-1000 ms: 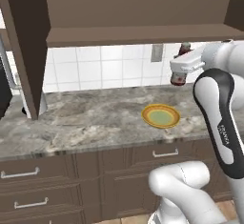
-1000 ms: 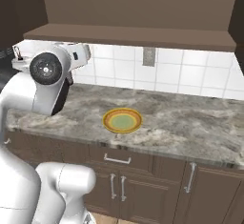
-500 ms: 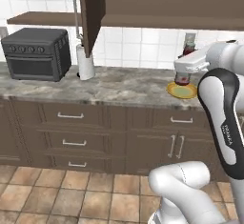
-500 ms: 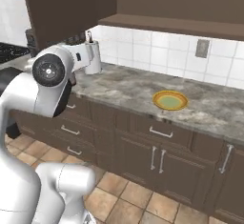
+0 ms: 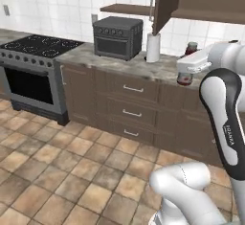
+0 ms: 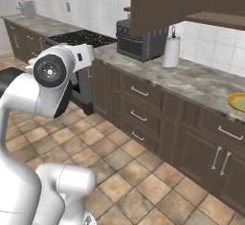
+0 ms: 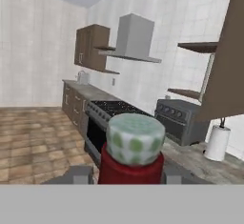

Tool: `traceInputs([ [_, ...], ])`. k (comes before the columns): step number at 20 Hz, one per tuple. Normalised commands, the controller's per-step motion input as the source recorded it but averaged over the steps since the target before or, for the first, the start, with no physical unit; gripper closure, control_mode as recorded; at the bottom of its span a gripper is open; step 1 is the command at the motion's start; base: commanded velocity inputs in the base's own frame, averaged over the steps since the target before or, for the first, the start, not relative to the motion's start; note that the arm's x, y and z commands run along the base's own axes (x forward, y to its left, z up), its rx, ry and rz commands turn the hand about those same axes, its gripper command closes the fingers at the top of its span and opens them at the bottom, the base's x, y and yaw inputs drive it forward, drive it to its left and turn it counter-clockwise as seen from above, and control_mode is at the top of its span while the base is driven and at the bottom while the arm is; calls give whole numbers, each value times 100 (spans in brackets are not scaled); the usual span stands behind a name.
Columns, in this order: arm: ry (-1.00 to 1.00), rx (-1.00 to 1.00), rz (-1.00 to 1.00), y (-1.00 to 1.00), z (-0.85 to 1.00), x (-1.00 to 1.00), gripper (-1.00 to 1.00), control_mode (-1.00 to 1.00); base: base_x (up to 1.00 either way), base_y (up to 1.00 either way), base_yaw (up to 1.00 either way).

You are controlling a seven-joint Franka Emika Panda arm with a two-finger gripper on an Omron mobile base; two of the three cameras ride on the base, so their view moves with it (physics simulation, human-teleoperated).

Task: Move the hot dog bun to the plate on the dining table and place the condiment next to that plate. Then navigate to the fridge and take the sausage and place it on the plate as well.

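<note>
- Your gripper (image 7: 129,174) is clamped on the red jar (image 7: 131,154), pale cap up.
- A toaster oven (image 5: 117,38) and paper towel roll (image 5: 153,48) sit on the marble counter (image 6: 191,81).

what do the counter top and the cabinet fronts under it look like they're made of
Counter top: seems polished stone, marble or granite, going by the grey-brown mottled veining. Cabinet fronts: look like dark brown wood or wood-look panels with a matt finish, framed doors and drawers with slim pale, probably metal, handles.
</note>
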Motion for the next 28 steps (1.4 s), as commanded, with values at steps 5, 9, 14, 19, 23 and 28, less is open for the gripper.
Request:
traceInputs([
  [5, 0, 0, 0, 0, 0, 0, 100, 100, -69, 53, 60],
  [9, 0, 0, 0, 0, 0, 0, 100, 100, -71, 49, 60],
  [14, 0, 0, 0, 0, 0, 0, 100, 100, -74, 49, 59],
  [19, 0, 0, 0, 0, 0, 0, 100, 100, -58, 75, 58],
  [23, 0, 0, 0, 0, 0, 0, 100, 100, -30, 100, 50],
  [28, 0, 0, 0, 0, 0, 0, 100, 100, -18, 100, 42],
])
